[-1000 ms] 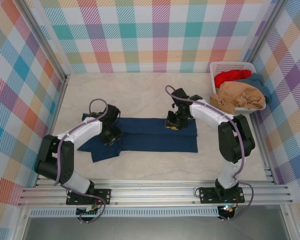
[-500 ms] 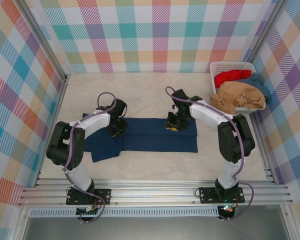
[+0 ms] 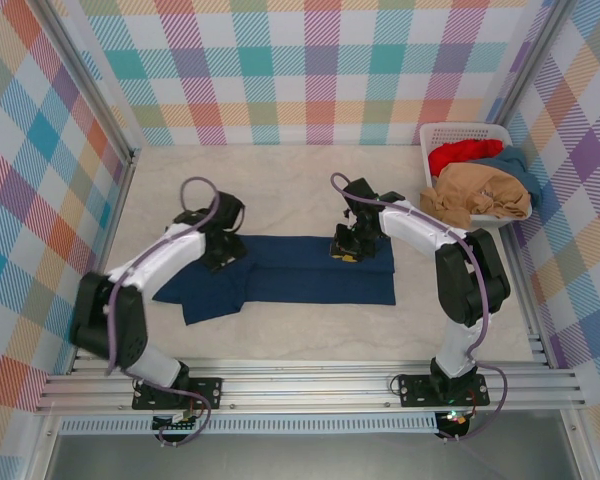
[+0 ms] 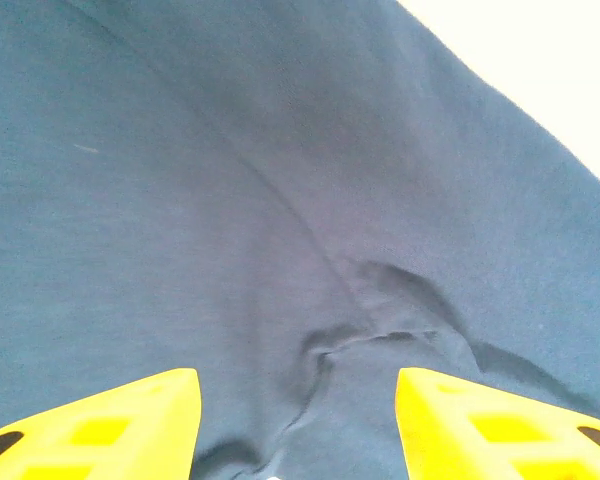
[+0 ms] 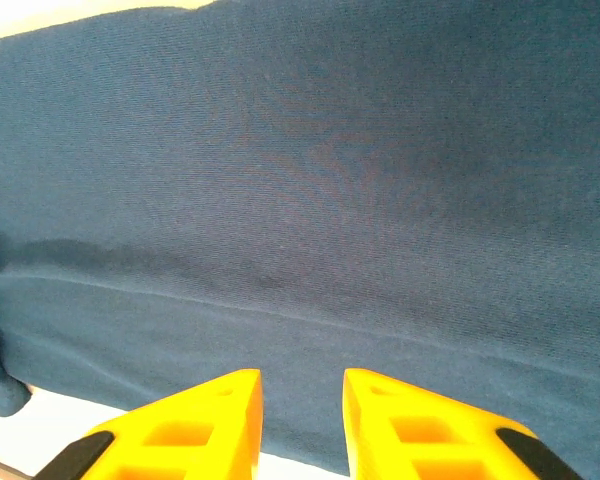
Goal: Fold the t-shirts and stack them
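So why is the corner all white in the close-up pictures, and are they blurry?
Left wrist: the table past the shirt is washed out to plain white, and the cloth looks soft, with no weave showing. Right wrist: same glare on the top-left table strip, but the weave shows sharply. Top external: even light, no glare.

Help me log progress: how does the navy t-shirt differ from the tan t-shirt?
The navy t-shirt lies partly folded on the table; the tan t-shirt sits crumpled in the white basket. The left fingers and right fingers are over the navy t-shirt; none are near the tan t-shirt. Shared: both are cloth tees, neither stacked.
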You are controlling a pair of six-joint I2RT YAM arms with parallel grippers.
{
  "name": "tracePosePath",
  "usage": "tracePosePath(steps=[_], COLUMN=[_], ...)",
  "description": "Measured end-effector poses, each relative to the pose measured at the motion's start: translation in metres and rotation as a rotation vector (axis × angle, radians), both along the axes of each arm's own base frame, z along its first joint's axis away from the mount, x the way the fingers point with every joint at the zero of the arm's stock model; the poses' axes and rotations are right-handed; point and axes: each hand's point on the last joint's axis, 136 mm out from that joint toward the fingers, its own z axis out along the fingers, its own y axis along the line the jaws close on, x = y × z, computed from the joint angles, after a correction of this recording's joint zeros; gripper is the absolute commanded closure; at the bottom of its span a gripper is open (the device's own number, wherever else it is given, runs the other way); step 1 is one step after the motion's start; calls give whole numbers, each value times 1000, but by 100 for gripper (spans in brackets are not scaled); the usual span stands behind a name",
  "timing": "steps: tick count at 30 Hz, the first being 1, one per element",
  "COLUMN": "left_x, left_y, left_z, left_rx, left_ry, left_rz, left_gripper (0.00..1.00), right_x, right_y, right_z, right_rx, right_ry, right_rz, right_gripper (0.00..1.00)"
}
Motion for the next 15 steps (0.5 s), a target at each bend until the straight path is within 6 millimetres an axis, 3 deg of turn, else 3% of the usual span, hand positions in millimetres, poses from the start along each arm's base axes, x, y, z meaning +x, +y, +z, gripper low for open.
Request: tracePosePath(steps=[3, 5, 8, 11, 15], left_x=[-18, -33, -37, -2, 68], left_y=[53, 94, 129, 140, 157], left_z=[12, 1, -13, -14, -18], left_rx=[11, 6, -10, -34, -88], left_ry=[-26, 7, 53, 31, -38], left_rz=[142, 269, 387, 418, 473], left_gripper=[49, 55, 57, 53, 52], right_x=[0, 0, 0, 9, 47], right_y=[0, 1, 0, -5, -30], right_z=[0, 0, 0, 1, -2], right_rx=[1, 4, 2, 2, -15], right_ry=[0, 1, -3, -12, -37], right_rz=[1, 2, 6, -11, -102], right_gripper=[72, 72, 73, 74, 70])
